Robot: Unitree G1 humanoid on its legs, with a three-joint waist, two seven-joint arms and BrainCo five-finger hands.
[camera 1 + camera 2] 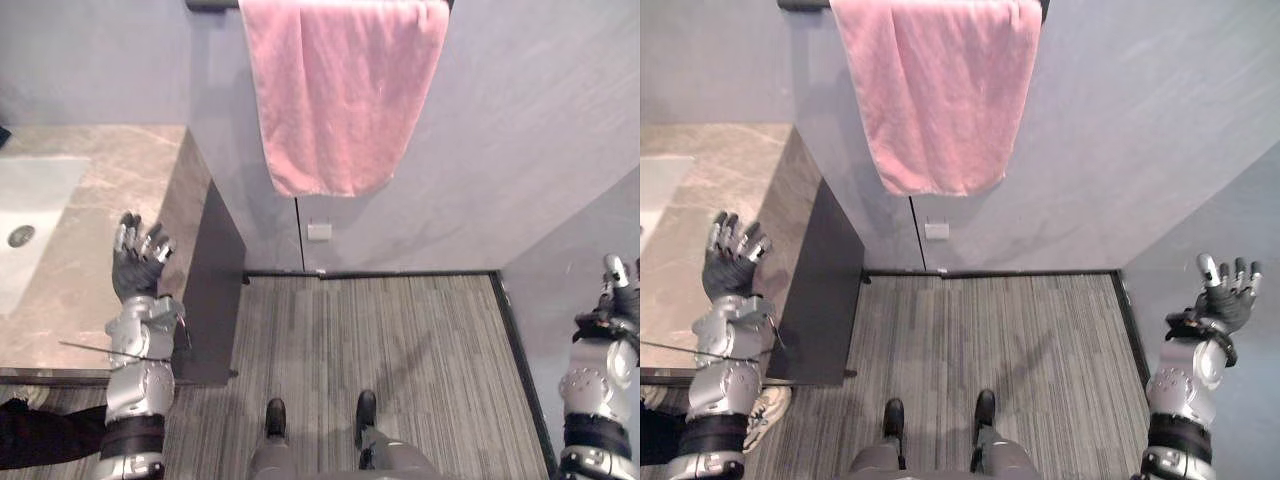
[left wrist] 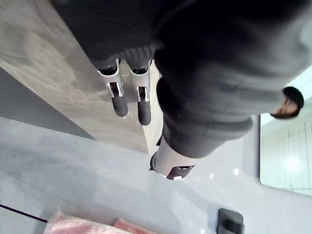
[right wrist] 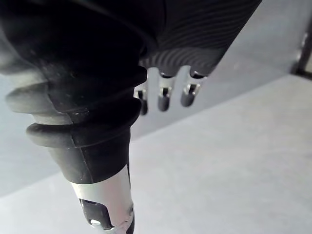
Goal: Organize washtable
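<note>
The pink towel (image 1: 340, 90) hangs spread over its bar (image 1: 210, 5) at the top centre of the frame, flat against the wall, so that part of the tidying looks done. The marble desk (image 1: 100, 200) fills the upper left, with the white sink (image 1: 30, 215) at the far left edge; the stretch of it in view carries nothing loose, so the task seems near its end, though the rest of the desk lies outside the frame.

The left hand (image 1: 135, 262) is raised over the desk's right edge at centre left, fingers straight and relaxed, holding nothing. The right hand (image 1: 1225, 300) is up at the lower right beside the wall, fingers spread, also holding nothing.
</note>
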